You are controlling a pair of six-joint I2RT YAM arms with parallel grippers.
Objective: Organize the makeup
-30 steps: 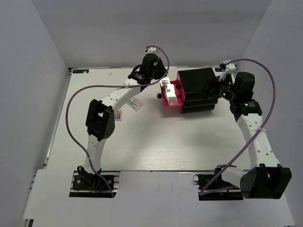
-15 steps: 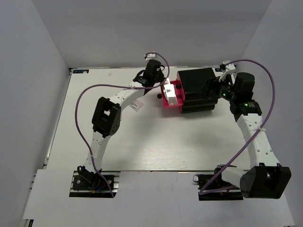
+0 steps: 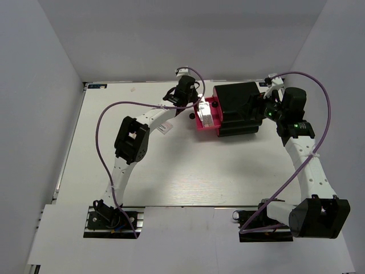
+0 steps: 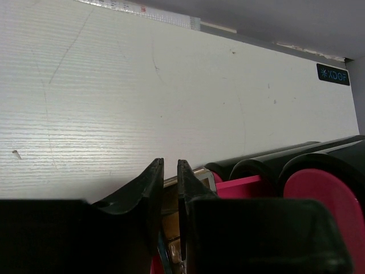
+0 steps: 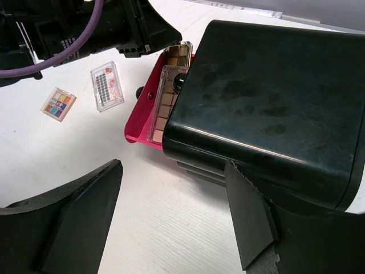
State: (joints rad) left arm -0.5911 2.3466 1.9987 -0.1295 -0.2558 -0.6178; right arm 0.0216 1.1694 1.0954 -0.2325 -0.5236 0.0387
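Top view: left gripper [image 3: 198,106] is at the pink drawer [image 3: 201,127] of the black box [image 3: 236,108]. Right gripper [image 3: 264,108] is at the box's right end.

Left wrist view: fingers [image 4: 149,191] are nearly together, with a brown palette [image 4: 171,220] visible in the slit. Grip cannot be determined.

Right wrist view: fingers [image 5: 85,211] are wide apart. Two brown palettes [image 5: 162,105] lie in the drawer.

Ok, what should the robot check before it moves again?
1. Pink drawer pulled open: ok.
2. Two brown eyeshadow palettes lying inside the drawer: ok.
3. Left fingers free of the palette under them: cannot tell.
4. Right fingers open and empty: ok.
5. All makeup put away: not ok, the colourful palette and clear lash case lie on the table.
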